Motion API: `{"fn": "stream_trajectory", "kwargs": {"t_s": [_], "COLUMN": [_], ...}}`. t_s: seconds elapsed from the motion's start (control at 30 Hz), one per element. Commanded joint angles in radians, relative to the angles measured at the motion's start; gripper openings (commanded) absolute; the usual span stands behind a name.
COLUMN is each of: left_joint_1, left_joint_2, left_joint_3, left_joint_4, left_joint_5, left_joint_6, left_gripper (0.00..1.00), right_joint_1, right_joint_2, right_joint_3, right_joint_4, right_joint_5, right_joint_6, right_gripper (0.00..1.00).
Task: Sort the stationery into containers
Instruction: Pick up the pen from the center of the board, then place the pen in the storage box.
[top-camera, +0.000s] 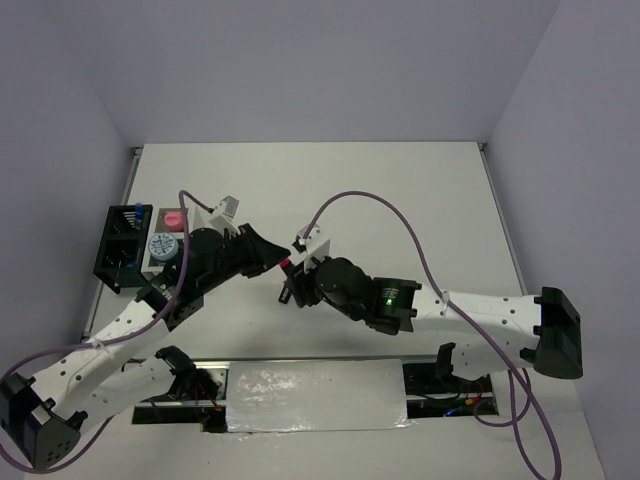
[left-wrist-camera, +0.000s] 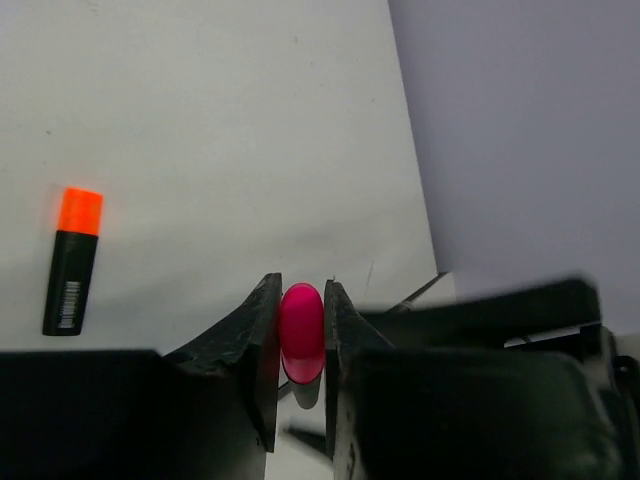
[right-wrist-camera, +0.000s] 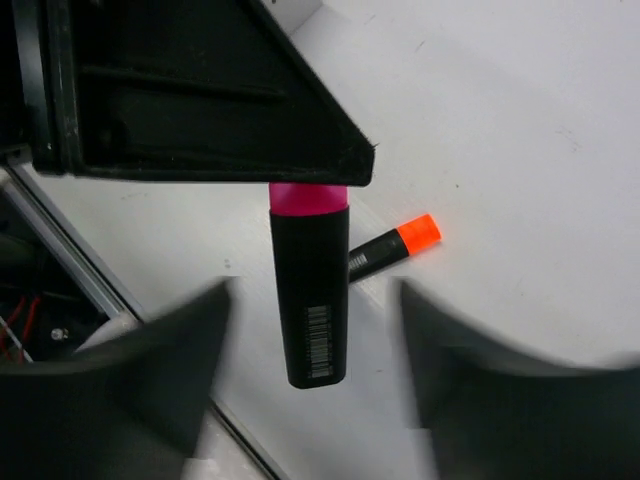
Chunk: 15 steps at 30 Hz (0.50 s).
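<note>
Pinching a short black plastic highlighter with a pink cap (right-wrist-camera: 310, 310) by that cap, between the narrow, clamped jaws of the left gripper (left-wrist-camera: 302, 290). Holding it cap-up, clear of the white table (left-wrist-camera: 200, 120). Flanking its barrel with the right gripper (right-wrist-camera: 315, 290), jaws spread, showing a gap on each side and touching nothing. Lying flat on the table just beyond: a short black highlighter with an orange cap (right-wrist-camera: 393, 247). Standing at the table's far-left edge, seen from overhead: a black compartmented pen holder (top-camera: 122, 250), with a round blue-white tin (top-camera: 162, 245) and a pink jar (top-camera: 175, 218) just beside it.
</note>
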Motion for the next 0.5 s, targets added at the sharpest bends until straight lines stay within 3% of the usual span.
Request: {"fn": "stream_trajectory", "kwargs": {"t_s": [0.0,0.07,0.13,0.17,0.2,0.27,0.37,0.47], "left_joint_1": [-0.009,0.003,0.038,0.060,0.092,0.209,0.421,0.595], "left_joint_2": [0.000,0.017,0.041,0.055,0.069,0.120,0.179,0.219], "left_joint_3": [0.115,0.224,0.379,0.423,0.510,0.580,0.645,0.637], "left_joint_4": [-0.055,-0.325,-0.560,-0.642,-0.713,-0.871,-0.841,-0.712], "left_joint_5": [-0.071,-0.255,-0.556,-0.665,-0.863,-1.027,-1.180,-1.148], "left_joint_6": [0.060,0.152,0.204,0.195,0.191,0.160,0.252,0.422], "left_gripper": [0.00,0.00,0.00,0.00,0.00,0.00,0.00,0.00], "right_joint_1": [-0.025,-0.054,-0.115,-0.128,-0.143,-0.178,-0.191,-0.189], "right_joint_2": [-0.033,-0.118,-0.216,-0.252,-0.284,-0.379,-0.481,-0.548], "right_joint_3": [0.033,-0.052,-0.141,-0.168,-0.191,-0.244,-0.286,-0.300], "right_joint_4": [0.091,0.148,0.159,0.154,0.148,0.116,0.069,0.012], "right_joint_5": [0.006,-0.061,-0.104,-0.106,-0.106,-0.109,-0.115,-0.118], "right_joint_6": [0.033,0.060,0.082,0.086,0.088,0.089,0.073,0.059], "right_gripper": [0.99,1.00,1.00,1.00,1.00,1.00,1.00,1.00]}}
